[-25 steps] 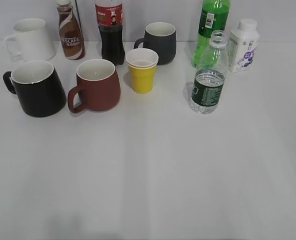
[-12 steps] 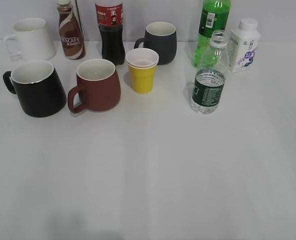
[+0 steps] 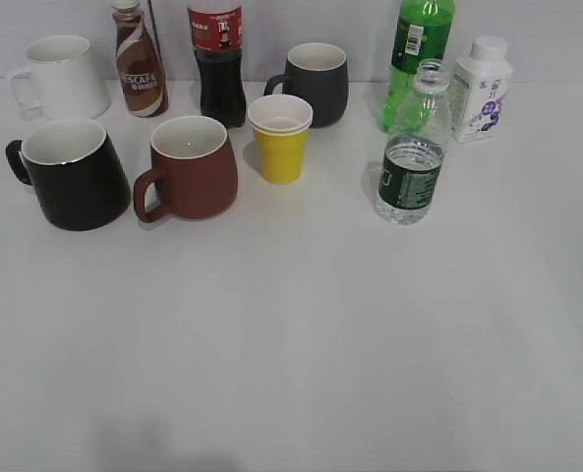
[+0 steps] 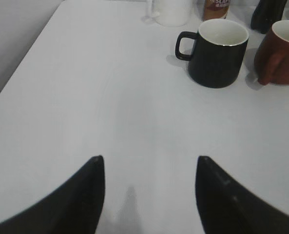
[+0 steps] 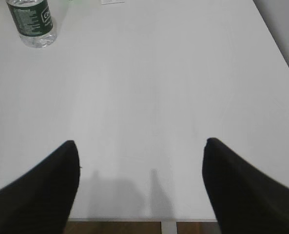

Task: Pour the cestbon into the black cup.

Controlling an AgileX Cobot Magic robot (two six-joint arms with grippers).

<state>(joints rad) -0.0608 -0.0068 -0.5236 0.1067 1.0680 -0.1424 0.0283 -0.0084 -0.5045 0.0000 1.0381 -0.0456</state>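
My right pincer is wide open and holds nothing, and my left pincer is also open and empty; the cestbon stands upright and uncapped, well apart from the black cup on the far left, so I judge I should reach with the right, close on the labelled body below the neck, and keep it vertical while carrying it over the maroon mug. In my right wrist view only the lower part of the bottle shows, cut by the top edge; neither arm appears in the exterior view.
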